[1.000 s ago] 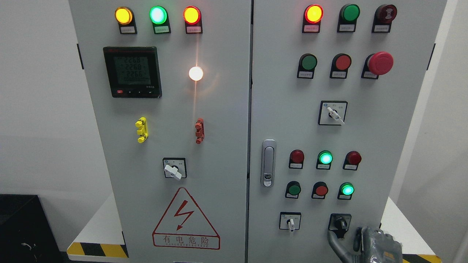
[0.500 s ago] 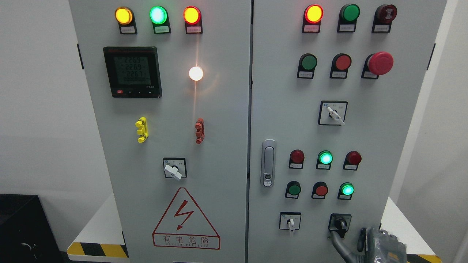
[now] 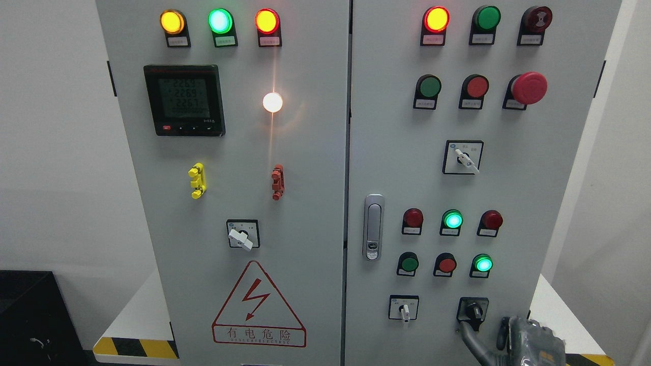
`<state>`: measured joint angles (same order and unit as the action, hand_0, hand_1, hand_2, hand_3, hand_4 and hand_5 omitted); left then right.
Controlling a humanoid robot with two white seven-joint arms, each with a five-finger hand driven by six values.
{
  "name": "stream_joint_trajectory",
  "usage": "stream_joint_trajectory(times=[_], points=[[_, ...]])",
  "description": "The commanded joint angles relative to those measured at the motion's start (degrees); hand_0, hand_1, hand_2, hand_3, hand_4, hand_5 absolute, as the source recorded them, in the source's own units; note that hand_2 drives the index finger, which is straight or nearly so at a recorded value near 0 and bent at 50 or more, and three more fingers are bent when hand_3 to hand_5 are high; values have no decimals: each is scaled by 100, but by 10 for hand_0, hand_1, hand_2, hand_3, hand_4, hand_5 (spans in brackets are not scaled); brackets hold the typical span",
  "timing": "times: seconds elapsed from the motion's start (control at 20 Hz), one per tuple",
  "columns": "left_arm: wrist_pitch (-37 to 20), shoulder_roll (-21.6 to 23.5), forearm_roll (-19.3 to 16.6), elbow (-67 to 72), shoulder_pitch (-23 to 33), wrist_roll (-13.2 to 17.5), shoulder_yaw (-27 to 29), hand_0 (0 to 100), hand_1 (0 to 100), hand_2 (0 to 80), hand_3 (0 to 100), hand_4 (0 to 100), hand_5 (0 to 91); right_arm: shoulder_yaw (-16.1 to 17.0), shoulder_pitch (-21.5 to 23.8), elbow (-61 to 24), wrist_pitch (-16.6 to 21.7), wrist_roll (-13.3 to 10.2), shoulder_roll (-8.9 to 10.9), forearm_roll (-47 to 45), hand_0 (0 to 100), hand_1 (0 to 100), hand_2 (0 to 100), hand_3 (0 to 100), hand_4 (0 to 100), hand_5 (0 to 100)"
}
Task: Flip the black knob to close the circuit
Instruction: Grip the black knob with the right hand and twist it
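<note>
The black knob (image 3: 475,310) sits in a black square plate at the lower right of the grey cabinet's right door (image 3: 508,193), its handle pointing roughly down. My right hand (image 3: 496,338) comes in from the bottom right corner, just below and to the right of the knob. One grey finger (image 3: 467,336) curves up to just under the knob plate, and whether it touches I cannot tell. The other fingers (image 3: 503,329) stand apart beside it, and the hand holds nothing. The left arm is out of view.
A white selector switch (image 3: 404,311) sits left of the knob, with lit green lamps (image 3: 482,264) and red buttons above. A metal door latch (image 3: 373,226) is on the door's left edge. The cabinet stands on a white platform (image 3: 137,315) with hazard striping, with a black box (image 3: 30,320) at the lower left.
My right hand has sunk slightly down and to the right, away from the knob; over the last half second it has hardly moved. The meter digits changed.
</note>
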<state>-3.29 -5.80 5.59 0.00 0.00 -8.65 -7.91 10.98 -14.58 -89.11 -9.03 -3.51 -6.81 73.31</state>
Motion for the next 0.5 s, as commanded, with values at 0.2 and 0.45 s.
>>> stream_joint_trajectory(times=[0.2, 0.45], points=[[4, 0, 4, -167, 132, 4, 0, 120, 556, 0, 0, 0, 0, 414, -63, 34, 16, 8, 30, -18, 0, 79, 857, 1000, 909, 980], [4, 0, 3, -176, 132, 4, 0, 120, 556, 0, 0, 0, 0, 423, -63, 25, 16, -1, 48, -53, 0, 81, 855, 1000, 908, 980]])
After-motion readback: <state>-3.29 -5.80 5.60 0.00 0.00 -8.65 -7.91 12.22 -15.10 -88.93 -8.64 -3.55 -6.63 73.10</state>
